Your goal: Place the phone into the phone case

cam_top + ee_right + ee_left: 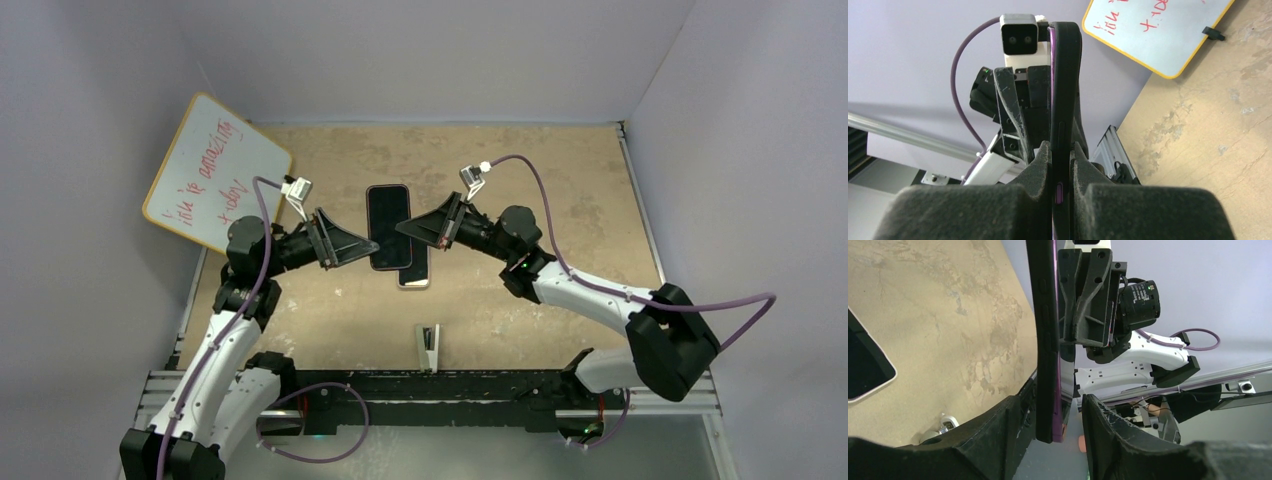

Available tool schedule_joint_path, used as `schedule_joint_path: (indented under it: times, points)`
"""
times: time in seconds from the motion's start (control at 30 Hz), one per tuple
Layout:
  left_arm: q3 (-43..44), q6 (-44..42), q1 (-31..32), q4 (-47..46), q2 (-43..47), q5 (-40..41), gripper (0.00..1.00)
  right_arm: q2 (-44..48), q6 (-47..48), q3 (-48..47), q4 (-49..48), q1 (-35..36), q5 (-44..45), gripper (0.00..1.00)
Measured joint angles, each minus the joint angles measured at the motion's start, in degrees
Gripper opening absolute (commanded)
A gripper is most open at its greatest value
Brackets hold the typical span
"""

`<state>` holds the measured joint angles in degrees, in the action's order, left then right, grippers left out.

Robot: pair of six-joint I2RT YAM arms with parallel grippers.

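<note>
From above there are two grippers, two phones, one case and one whiteboard (pixel 215 170). The left gripper (pixel 368 246) and right gripper (pixel 405 226) meet over the middle of the tan table (pixel 560 180), both at the black case (pixel 388 212), which is lifted off the surface. One phone (pixel 415 276) lies flat, partly under the case's near end, with a pale pinkish rim showing. The table is bare on the far and right sides; the whiteboard leans at the left edge, well apart from the grippers. In the left wrist view the case stands edge-on between the left fingers (pixel 1015 415), a black slab with a purple strip along one face (the other phone inside it, as far as can be told). It touches neither finger, with a gap on both sides, so these fingers are apart. The flat phone's rounded corner lies on the table at the far left. In the right wrist view both right pads (pixel 1042 165) press flat against the case's sides, clamped, with a small purple button visible in its black edge.
</note>
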<state>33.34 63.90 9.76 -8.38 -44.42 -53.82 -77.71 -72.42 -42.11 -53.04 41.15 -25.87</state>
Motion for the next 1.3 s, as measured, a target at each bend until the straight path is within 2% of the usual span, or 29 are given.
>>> schedule_joint_path:
  times: [0.1,0.17,0.2,0.3,0.33,0.4,0.57,0.7,0.73,0.8,0.83,0.87,0.93,1.1,1.17,1.2,1.3]
  points:
    - [-0.1,0.1,0.0,-0.7,-0.5,-0.4,0.48,-0.6,-0.3,0.0,-0.2,0.0,1.0,0.00]
    - [-0.3,0.1,0.0,-0.7,-0.8,-0.5,0.42,-0.7,-0.5,0.0,-0.2,0.0,1.5,0.00]
    - [-0.4,0.1,0.0,-0.7,-0.8,-0.6,0.34,-0.7,-0.6,0.0,-0.3,0.0,2.0,0.00]
    - [-0.5,0.6,0.0,-0.6,-0.8,-0.9,0.02,-0.7,-0.7,0.0,-0.4,0.0,2.8,0.00]
    - [-0.5,0.6,0.0,-0.6,-0.9,-1.0,0.00,-0.9,-0.7,0.0,-0.5,0.0,2.8,0.00]
    - [-0.3,-0.1,0.0,0.5,-1.3,-0.7,0.00,-1.5,-0.7,0.0,-0.8,0.0,2.8,0.00]
    - [4.1,-7.6,0.1,13.4,-4.9,1.9,0.00,-3.7,-0.5,0.0,1.3,-0.2,3.7,0.00]
    - [6.1,-11.5,0.2,20.0,-7.0,2.8,0.00,-3.7,0.3,0.2,4.0,-0.2,3.9,0.00]
    - [6.3,-12.0,0.3,20.9,-7.2,2.8,0.10,-3.7,0.4,0.4,4.2,-0.2,3.9,0.00]
    - [6.3,-12.3,0.4,21.8,-7.2,2.4,0.37,-3.7,-0.2,1.0,4.0,-0.2,3.5,0.00]
    - [6.2,-12.2,0.5,21.6,-6.9,2.1,0.48,-3.7,-0.7,1.5,3.3,-0.2,3.2,0.00]
    - [6.0,-12.0,0.5,21.3,-6.5,2.1,0.54,-3.7,-1.1,1.7,2.6,-0.2,2.7,0.00]
    - [5.2,-10.8,0.3,20.0,-5.0,2.9,0.58,-3.7,-1.2,2.1,1.7,-0.2,0.7,0.00]
    - [4.2,-9.3,0.3,15.3,-4.4,3.1,0.59,-2.4,-1.0,4.0,0.6,-0.2,-2.6,0.00]
    - [3.7,-8.9,0.4,12.9,-5.2,3.3,0.55,-1.6,-0.9,4.6,0.4,-0.2,-3.9,0.00]
    - [3.4,-8.4,0.3,11.6,-5.7,3.3,0.50,-1.2,-0.9,4.8,0.3,-0.2,-4.3,0.00]
    - [2.9,-7.0,0.4,8.1,-7.6,3.2,0.27,-0.6,-0.8,5.4,-0.6,-0.2,-5.5,0.00]
